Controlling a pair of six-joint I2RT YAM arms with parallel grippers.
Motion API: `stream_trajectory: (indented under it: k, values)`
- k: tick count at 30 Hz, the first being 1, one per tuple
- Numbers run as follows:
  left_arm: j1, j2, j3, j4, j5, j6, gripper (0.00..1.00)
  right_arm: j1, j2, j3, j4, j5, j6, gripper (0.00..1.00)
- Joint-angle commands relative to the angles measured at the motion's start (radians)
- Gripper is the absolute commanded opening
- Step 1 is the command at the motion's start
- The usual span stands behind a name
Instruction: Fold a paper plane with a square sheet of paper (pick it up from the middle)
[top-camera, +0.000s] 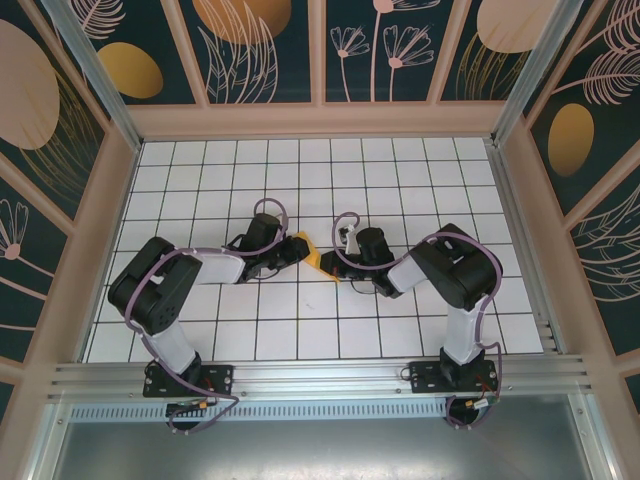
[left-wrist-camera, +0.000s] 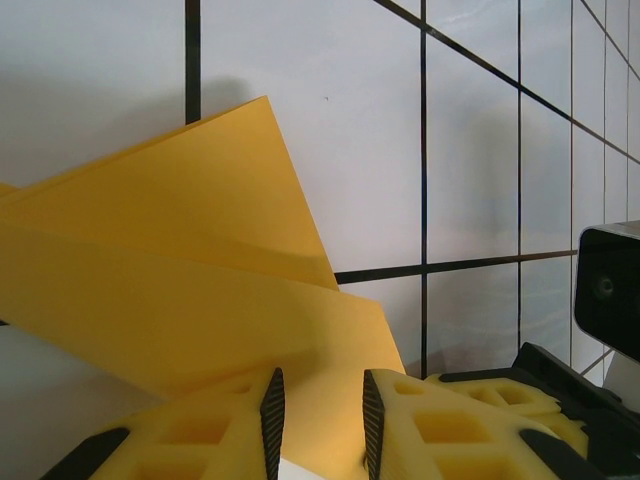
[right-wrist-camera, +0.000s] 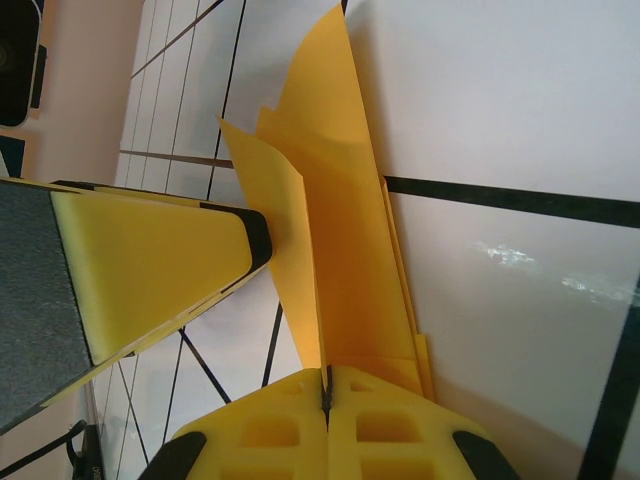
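The orange-yellow paper (top-camera: 314, 257) lies mid-table, folded into a narrow pointed paper plane with a raised flap. In the right wrist view the paper plane (right-wrist-camera: 340, 230) stands on edge, and my right gripper (right-wrist-camera: 325, 385) is shut on the lower edge of its upright flap. From the left, my left gripper (top-camera: 300, 247) reaches the same paper. In the left wrist view the left gripper (left-wrist-camera: 320, 422) is open, its pads apart with folded layers of the paper plane (left-wrist-camera: 200, 260) showing in and beyond the gap. One left finger (right-wrist-camera: 150, 270) touches the flap's side.
The white grid table (top-camera: 400, 180) stretches all around the arms. Wooden walls (top-camera: 320, 120) and aluminium posts close it in at the back and sides. The right arm's black wrist camera (left-wrist-camera: 610, 290) sits close to the left fingers.
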Motion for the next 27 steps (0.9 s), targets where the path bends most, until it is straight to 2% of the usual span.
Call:
stream_trajectory:
  k: [1,19,27]
  values:
    - [-0.004,0.020,0.026,-0.017,-0.014,0.034,0.30,-0.010,0.045,-0.011,-0.092,0.049,0.010,0.00]
    - [-0.004,0.061,0.054,-0.031,-0.039,0.069,0.30,-0.010,0.060,-0.017,-0.088,0.031,0.015,0.00]
    - [-0.004,0.084,0.077,-0.090,-0.065,0.077,0.29,-0.011,0.033,0.005,-0.126,0.015,0.006,0.00]
